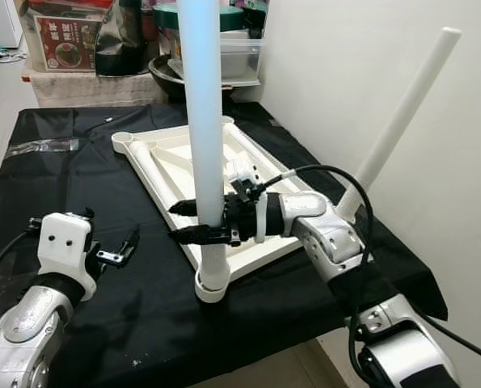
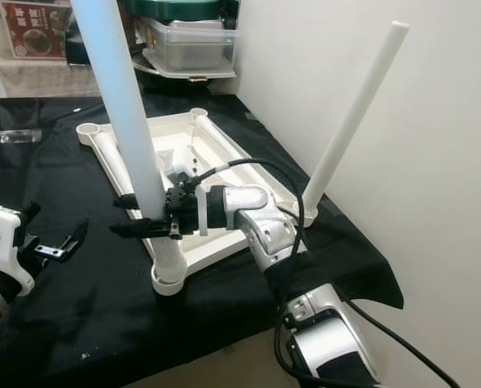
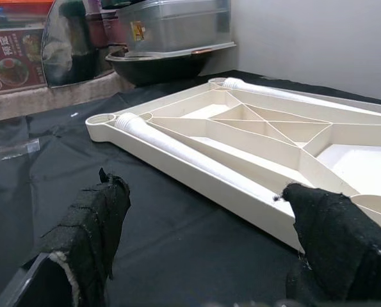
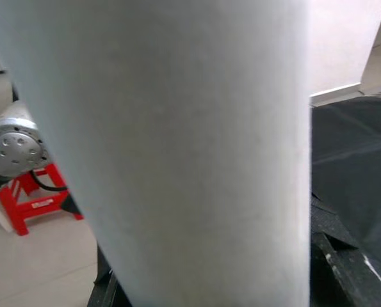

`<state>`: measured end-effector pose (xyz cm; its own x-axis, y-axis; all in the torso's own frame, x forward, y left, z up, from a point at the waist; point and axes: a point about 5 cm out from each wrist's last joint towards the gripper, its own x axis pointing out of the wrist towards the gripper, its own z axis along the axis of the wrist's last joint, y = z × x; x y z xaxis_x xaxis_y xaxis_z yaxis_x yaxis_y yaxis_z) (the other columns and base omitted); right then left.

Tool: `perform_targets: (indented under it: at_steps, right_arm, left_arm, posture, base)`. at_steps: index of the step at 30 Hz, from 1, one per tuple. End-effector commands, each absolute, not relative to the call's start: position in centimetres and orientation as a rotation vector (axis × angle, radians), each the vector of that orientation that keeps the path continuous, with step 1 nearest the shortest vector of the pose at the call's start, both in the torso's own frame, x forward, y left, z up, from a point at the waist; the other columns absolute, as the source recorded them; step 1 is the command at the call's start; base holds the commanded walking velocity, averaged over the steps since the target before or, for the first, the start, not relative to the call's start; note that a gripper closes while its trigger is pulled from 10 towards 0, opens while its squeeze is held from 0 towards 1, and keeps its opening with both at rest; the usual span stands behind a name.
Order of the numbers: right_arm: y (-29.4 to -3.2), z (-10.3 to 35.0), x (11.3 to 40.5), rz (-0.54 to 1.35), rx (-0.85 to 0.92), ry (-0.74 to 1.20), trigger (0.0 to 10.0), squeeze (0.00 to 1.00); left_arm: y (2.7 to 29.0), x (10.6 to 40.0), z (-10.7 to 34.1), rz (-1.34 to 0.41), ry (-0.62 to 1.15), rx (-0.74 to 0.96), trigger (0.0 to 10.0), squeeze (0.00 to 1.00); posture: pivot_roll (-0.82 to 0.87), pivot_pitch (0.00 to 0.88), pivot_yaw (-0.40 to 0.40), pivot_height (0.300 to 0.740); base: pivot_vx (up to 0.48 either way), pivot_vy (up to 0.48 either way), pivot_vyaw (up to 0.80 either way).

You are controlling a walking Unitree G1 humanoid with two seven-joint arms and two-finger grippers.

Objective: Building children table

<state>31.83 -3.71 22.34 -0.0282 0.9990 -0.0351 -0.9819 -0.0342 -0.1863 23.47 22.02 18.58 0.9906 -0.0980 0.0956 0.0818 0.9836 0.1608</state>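
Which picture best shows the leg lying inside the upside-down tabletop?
The left wrist view: the lying leg runs across the tabletop, clear but for its near end, hidden by a left gripper finger. In both eye views the upright leg held by the right hand covers part of it. The right wrist view gives only the held leg.

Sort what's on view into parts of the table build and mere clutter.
Job: upturned white tabletop; upright leg held by right gripper; second fitted leg; leg lying in the tabletop; open left gripper.
Clutter: plastic container; clear wrapper.

Home storage corner: black-draped table, stacked food containers, pot, printed food box.
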Motion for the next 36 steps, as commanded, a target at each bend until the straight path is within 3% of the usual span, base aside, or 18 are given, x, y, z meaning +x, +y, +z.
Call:
perform_targets:
  at_steps: [1,14,15,24,26,29,32,34,36]
  right_arm:
    - [-3.7,21.7,31.7,1.598,-0.184,-0.099,0.0,0.0]
    - [-3.4,19.7,31.7,1.55,-0.127,-0.036,0.0,0.0]
    - [-3.4,19.5,32.2,1.461,-0.029,-0.019,0.0,0.0]
    - [-3.5,18.2,34.0,1.127,0.143,0.034,0.0,0.0]
    - [-3.9,16.5,34.8,0.864,0.234,0.101,0.0,0.0]
    - [-4.0,14.9,34.1,0.719,0.262,0.116,0.0,0.0]
    - [-3.9,14.5,33.7,0.694,0.262,0.115,0.0,0.0]
    - [-5.0,14.7,34.2,0.553,0.231,0.087,0.0,0.0]
    - [-5.0,14.7,34.2,0.553,0.231,0.087,0.0,0.0]
  left_arm:
    - [21.7,23.7,18.3,-0.1,-0.096,0.149,10.0,0.0]
    - [21.8,23.3,18.1,-0.086,-0.093,0.148,10.0,0.0]
    - [21.9,23.3,18.1,-0.082,-0.092,0.148,10.0,0.0]
    - [22.1,23.2,18.1,-0.07,-0.096,0.141,10.0,0.0]
    - [22.1,23.2,18.1,-0.067,-0.097,0.139,10.0,0.0]
    - [22.2,23.3,18.2,-0.067,-0.1,0.144,10.0,0.0]
    - [22.2,23.3,18.3,-0.069,-0.101,0.147,10.0,0.0]
    - [22.4,23.4,18.4,-0.068,-0.102,0.151,10.0,0.0]
    - [22.4,23.4,18.4,-0.068,-0.102,0.151,10.0,0.0]
  posture:
    - [0.14,0.0,-0.145,0.74]
    - [0.15,0.0,-0.159,0.74]
    - [0.15,0.0,-0.161,0.74]
    - [0.15,0.0,-0.158,0.74]
    - [0.15,0.0,-0.153,0.74]
    - [0.15,0.0,-0.14,0.74]
    - [0.15,0.0,-0.14,0.74]
    - [0.14,0.0,-0.13,0.74]
    - [0.14,0.0,-0.13,0.74]
  base:
    - [0.0,0.0,0.0]
    - [0.0,0.0,0.0]
    - [0.0,0.0,0.0]
    - [0.0,0.0,0.0]
    - [0.0,0.0,0.0]
    - [0.0,0.0,0.0]
    - [0.0,0.0,0.0]
    - [0.0,0.0,0.0]
    - [0.0,0.0,0.0]
